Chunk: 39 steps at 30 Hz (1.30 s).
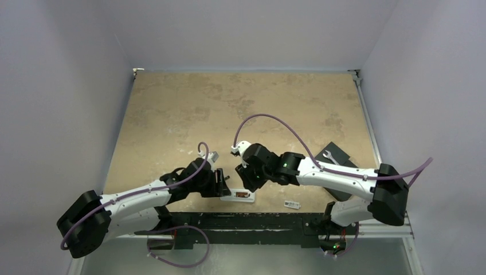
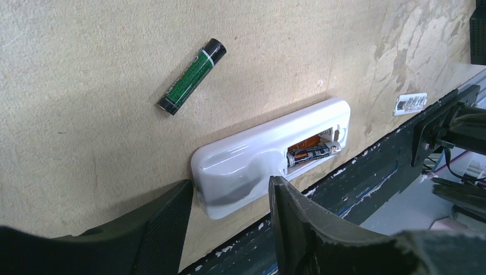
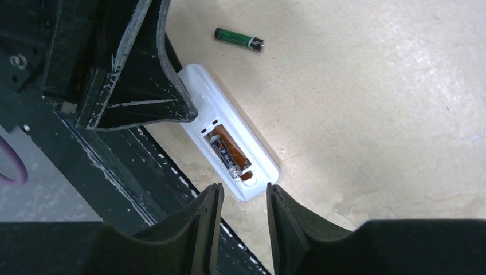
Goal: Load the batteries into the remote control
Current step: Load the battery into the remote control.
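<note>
The white remote control point(image 2: 240, 163) lies back up by the table's front edge, its compartment open. It also shows from above point(image 1: 238, 196) and in the right wrist view point(image 3: 262, 161). One dark battery point(image 2: 312, 154) sits in the compartment, also seen in the right wrist view point(image 3: 223, 152). The other battery point(image 2: 192, 76), green and black, lies loose on the table beyond the remote point(image 3: 239, 39). My left gripper point(image 2: 230, 189) is open, its fingers astride the remote's closed end. My right gripper point(image 3: 243, 192) is open and empty, just off the remote's compartment end.
A small white rectangular cover piece point(image 1: 292, 204) lies to the right of the remote, near the front edge point(image 2: 410, 103). A dark flat plate point(image 1: 338, 156) lies at the right. The black base rail point(image 1: 258, 220) runs along the table's front edge.
</note>
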Each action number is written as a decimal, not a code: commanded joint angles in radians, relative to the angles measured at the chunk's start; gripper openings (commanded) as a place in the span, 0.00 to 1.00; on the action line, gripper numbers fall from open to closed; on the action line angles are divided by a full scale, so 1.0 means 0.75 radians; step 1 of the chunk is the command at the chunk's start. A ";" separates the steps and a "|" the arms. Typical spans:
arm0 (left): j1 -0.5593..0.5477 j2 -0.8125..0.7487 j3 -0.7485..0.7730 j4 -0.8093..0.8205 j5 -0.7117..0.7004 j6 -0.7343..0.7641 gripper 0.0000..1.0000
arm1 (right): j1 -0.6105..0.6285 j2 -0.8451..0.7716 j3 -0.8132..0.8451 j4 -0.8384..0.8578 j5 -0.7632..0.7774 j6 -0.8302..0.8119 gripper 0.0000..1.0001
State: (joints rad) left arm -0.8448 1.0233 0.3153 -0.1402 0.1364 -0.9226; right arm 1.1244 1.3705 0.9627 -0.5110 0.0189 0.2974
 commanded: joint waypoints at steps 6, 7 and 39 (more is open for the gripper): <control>-0.001 0.088 -0.010 0.071 0.019 0.034 0.48 | -0.008 -0.170 -0.143 0.078 0.036 0.405 0.43; -0.002 0.090 -0.012 0.076 0.022 0.032 0.47 | -0.008 -0.186 -0.164 0.099 0.039 0.447 0.42; -0.001 0.082 -0.077 0.141 0.065 -0.004 0.32 | -0.008 -0.181 -0.404 0.298 0.064 0.875 0.32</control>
State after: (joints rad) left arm -0.8444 1.0721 0.2836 -0.0040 0.1764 -0.9321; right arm 1.1198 1.2198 0.6621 -0.3283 0.0544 0.9112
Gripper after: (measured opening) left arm 0.343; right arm 0.329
